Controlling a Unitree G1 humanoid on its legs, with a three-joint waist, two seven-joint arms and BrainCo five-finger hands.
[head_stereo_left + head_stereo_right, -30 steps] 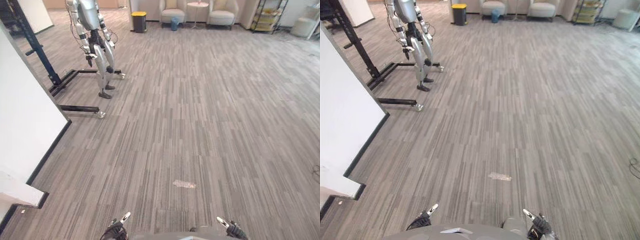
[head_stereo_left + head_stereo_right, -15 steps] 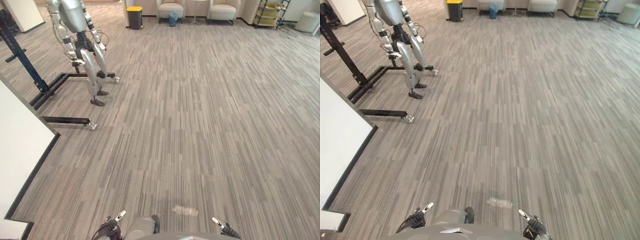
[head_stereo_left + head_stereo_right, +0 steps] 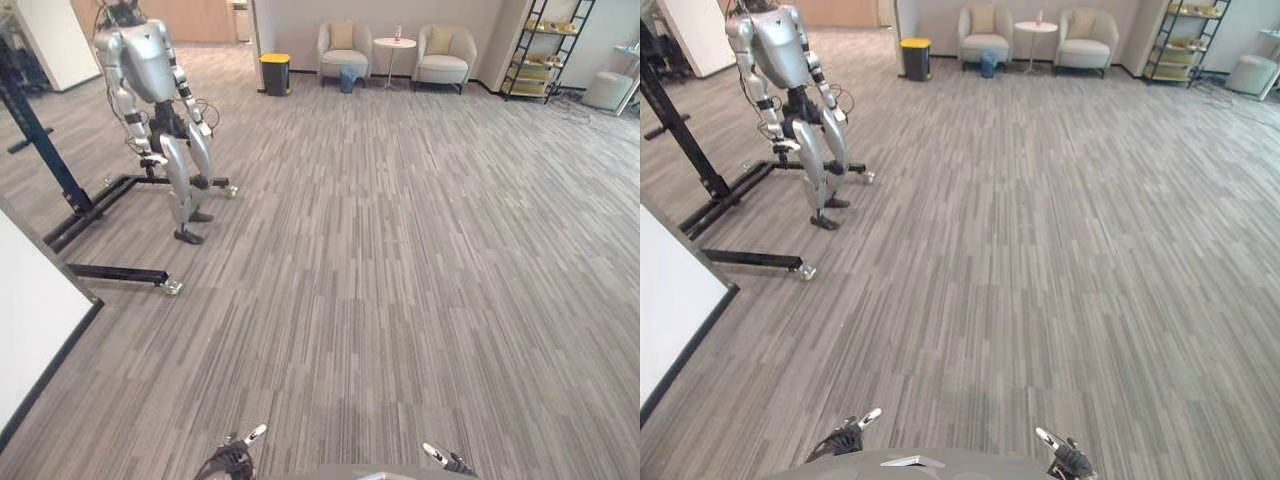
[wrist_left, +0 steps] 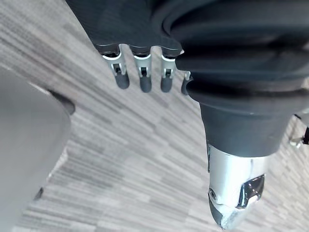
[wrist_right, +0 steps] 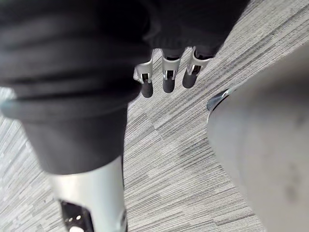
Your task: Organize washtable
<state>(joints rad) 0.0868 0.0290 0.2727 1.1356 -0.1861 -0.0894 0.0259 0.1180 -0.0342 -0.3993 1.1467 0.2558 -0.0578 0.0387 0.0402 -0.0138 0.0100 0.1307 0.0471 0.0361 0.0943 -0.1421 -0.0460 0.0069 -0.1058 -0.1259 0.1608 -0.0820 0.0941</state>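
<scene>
1. Your left robot hand and right robot hand sit low at the near edge, well apart, over grey striped carpet.
2. In each wrist view the fingers point straight and spread apart over the carpet, holding nothing.
3. Far left, another humanoid stands at a black frame.
4. Along the far wall are a yellow-lidded bin, two armchairs and a shelf.
5. You cannot tell where the washtable lies.

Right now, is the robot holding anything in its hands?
No, nothing is held. The left robot hand and the right robot hand both hang open and empty over the grey striped carpet floor.
</scene>
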